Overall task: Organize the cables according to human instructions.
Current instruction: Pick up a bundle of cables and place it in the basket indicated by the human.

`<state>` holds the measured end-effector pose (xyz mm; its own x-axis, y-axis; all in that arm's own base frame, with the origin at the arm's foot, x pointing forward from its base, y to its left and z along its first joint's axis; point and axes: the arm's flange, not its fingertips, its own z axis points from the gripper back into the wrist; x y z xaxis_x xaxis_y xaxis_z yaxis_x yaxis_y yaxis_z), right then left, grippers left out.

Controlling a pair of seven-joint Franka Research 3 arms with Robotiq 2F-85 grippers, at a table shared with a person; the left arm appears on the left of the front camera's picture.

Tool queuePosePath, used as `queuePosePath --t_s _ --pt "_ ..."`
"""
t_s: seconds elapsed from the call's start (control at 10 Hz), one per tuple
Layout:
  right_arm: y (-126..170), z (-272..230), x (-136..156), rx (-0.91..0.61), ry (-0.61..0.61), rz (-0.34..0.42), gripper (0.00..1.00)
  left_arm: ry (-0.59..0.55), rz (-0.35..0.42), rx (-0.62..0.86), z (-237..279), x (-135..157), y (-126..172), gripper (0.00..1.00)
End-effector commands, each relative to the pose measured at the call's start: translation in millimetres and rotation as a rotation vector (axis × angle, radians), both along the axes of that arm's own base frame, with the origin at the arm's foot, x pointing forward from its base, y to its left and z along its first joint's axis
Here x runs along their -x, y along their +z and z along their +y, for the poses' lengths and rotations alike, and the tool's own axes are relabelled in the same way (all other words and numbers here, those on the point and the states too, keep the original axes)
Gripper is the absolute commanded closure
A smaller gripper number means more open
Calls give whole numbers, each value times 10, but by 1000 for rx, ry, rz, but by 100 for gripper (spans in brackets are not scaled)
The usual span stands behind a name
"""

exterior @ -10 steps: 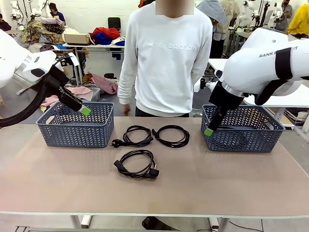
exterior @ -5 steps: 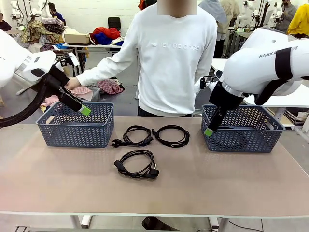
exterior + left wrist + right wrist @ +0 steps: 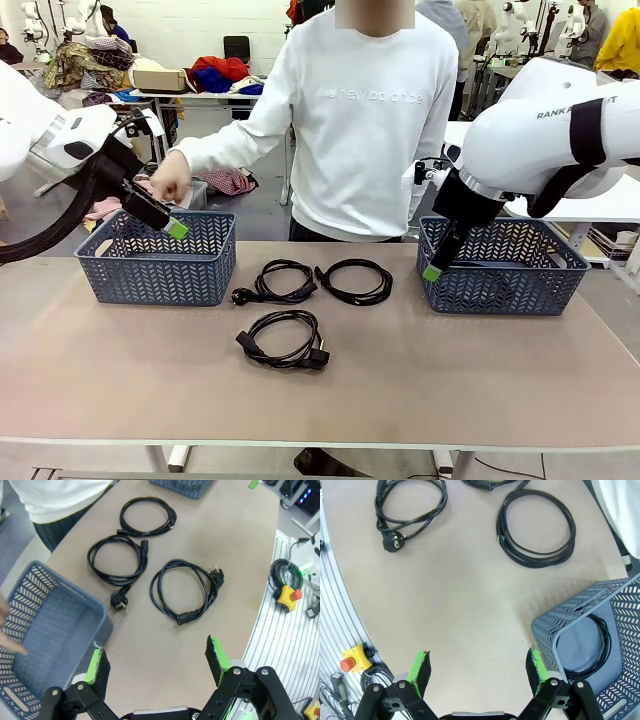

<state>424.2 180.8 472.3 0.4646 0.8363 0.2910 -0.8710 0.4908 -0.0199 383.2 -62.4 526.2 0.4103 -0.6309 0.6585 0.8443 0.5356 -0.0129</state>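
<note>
The only thing that's moved in the last second is the person's hand (image 3: 172, 183). It's gone from hanging at their side to hovering over the left basket (image 3: 155, 275), right next to the left gripper (image 3: 176, 228). Both arms and the cables (image 3: 285, 340) haven't budged.

My read is that's the instruction, something like "one goes in here", so a pickup is probably up next. The left gripper's fingers are spread wide with nothing between them, and same deal for the right gripper (image 3: 432, 272).

Three cables lie coiled on the table (image 3: 450, 370) between the two baskets. A fourth cable (image 3: 600, 645) is already sitting inside the right basket (image 3: 560, 622).

What I can't make out is which coil the person means, if any. In the left wrist view their fingers are cut off at the picture edge. The fourth cable is also half hidden behind the basket wall.
</note>
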Motion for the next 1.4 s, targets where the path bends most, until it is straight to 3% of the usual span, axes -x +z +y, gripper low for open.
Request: queuePosePath --t_s 0.0,1.3 --pt "29 13 -16 1 -3 -5 0 -20 -4 24 18 -12 -14 0" --pt "29 13 -16 1 -3 -5 0 -20 -4 24 18 -12 -14 0"
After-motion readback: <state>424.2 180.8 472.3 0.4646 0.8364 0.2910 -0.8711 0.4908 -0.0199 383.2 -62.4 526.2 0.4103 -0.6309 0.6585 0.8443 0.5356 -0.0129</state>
